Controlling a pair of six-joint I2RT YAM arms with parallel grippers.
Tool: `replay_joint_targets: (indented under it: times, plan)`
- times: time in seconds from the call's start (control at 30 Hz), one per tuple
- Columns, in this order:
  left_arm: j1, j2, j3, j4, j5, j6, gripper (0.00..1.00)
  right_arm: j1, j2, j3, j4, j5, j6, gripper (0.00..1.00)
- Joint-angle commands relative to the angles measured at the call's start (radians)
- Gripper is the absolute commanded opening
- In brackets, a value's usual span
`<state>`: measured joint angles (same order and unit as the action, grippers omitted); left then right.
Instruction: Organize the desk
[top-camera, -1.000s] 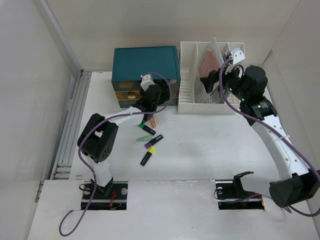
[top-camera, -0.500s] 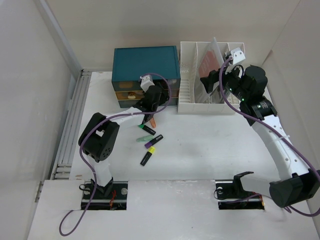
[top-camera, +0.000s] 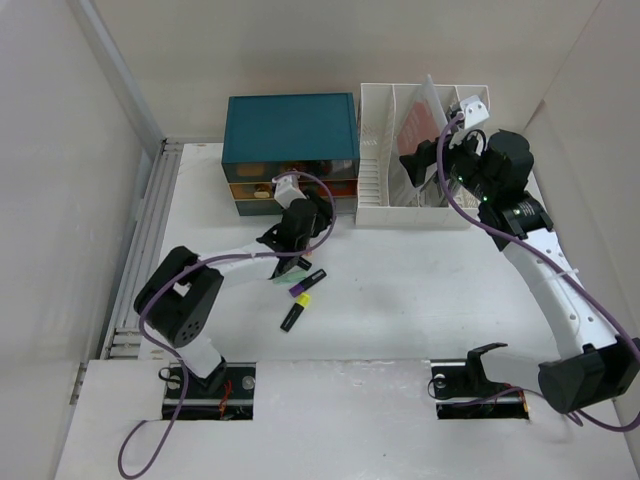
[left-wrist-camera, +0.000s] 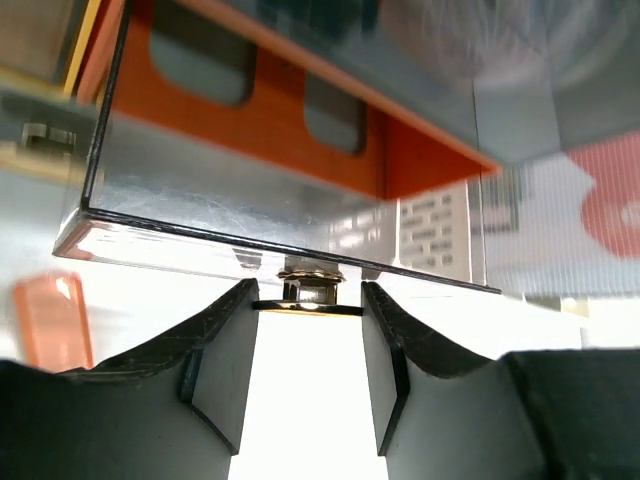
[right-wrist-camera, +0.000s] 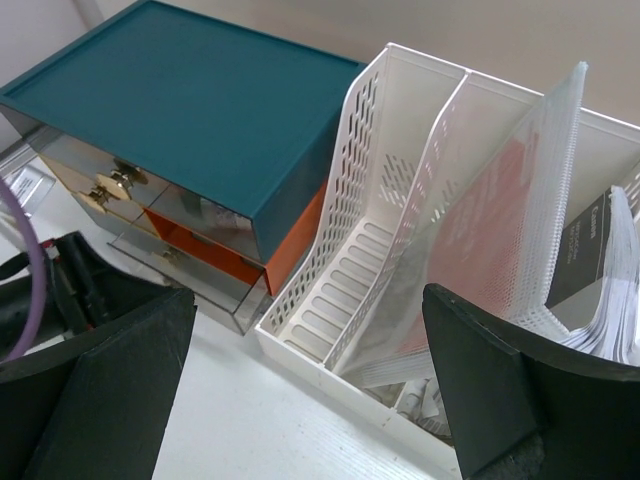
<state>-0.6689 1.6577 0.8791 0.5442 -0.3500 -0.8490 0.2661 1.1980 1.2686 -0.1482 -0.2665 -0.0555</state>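
Observation:
The white desk (top-camera: 420, 290) carries a teal drawer box (top-camera: 290, 125) at the back. My left gripper (top-camera: 303, 208) is in front of it. In the left wrist view the left gripper (left-wrist-camera: 306, 297) is shut on the brass knob (left-wrist-camera: 310, 290) of a clear-fronted drawer (left-wrist-camera: 250, 210), which is slid partly out. The drawer also shows in the right wrist view (right-wrist-camera: 190, 268). My right gripper (top-camera: 430, 160) hovers open and empty over the white file rack (top-camera: 385, 195), its jaws wide apart in the right wrist view (right-wrist-camera: 308, 300).
Three highlighters lie near the left arm: green (top-camera: 290, 263), purple (top-camera: 307, 282) and yellow (top-camera: 295, 313). An orange one (left-wrist-camera: 45, 318) lies beside the drawer. The rack (right-wrist-camera: 340, 290) holds a translucent folder (right-wrist-camera: 500, 230) and papers. Walls close both sides.
My left gripper has drawn back toward the near edge with the knob in it, and the drawer has slid out. The left elbow has dropped lower left. The right arm has not moved.

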Motion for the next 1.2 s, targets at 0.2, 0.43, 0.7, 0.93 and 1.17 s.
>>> replay_joint_targets:
  times: [0.2, 0.43, 0.7, 0.93, 1.17]
  plan:
    - [-0.035, -0.153, -0.173, -0.036, -0.078, -0.074, 0.45, -0.004, 0.008, 0.018, 0.038, -0.034, 0.000, 1.00]
    - [-0.035, -0.222, -0.204, -0.036, -0.113, -0.042, 0.91, -0.004, 0.017, 0.000, 0.038, -0.135, -0.027, 1.00]
    - [-0.113, -0.459, -0.233, -0.148, -0.104, -0.013, 1.00, -0.004, 0.026, -0.051, -0.077, -0.635, -0.407, 1.00]
    - [-0.144, -0.838, -0.232, -0.380, -0.216, 0.100, 0.79, 0.062, 0.080, -0.072, -0.315, -0.771, -0.782, 0.66]
    - [-0.080, -1.113, -0.131, -0.463, -0.435, 0.589, 0.31, 0.415, 0.182, -0.083, -0.223, -0.449, -0.733, 0.32]
